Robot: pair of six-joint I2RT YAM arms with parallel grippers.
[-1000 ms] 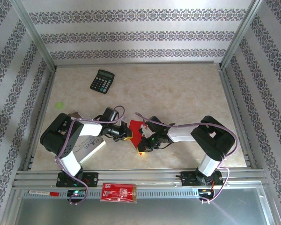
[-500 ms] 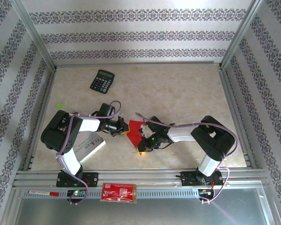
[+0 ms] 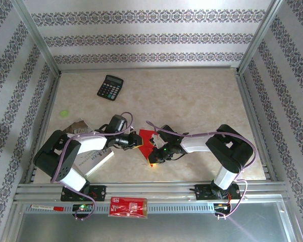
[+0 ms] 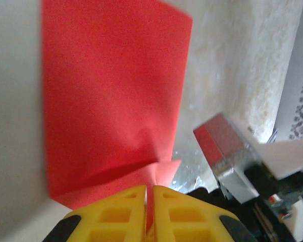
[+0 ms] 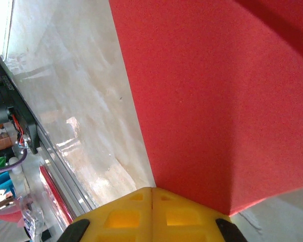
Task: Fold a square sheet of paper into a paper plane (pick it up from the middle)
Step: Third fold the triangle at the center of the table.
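The square sheet of paper (image 3: 147, 138) is bright red and partly folded, lying near the table's front between my two grippers. In the left wrist view it (image 4: 111, 91) shows a crease and a small flap. My left gripper (image 3: 137, 142) sits at its left edge; the yellow jaws (image 4: 148, 187) stand almost together with a strip of red paper in the narrow slot. My right gripper (image 3: 153, 160) is at the sheet's near corner. Its jaws (image 5: 152, 189) are shut tight, and the paper (image 5: 217, 91) runs right up to the tips. A paper plane is out of view.
A black calculator (image 3: 110, 87) lies at the back left. A white printed booklet (image 3: 94, 158) lies under the left arm. A red printed packet (image 3: 128, 206) rests on the front rail. Metal frame rails (image 3: 252, 121) and patterned walls border the table.
The left arm's elbow has swung down and to the left, and its wrist has shifted slightly along the paper's left edge. The right arm and the paper have stayed put.
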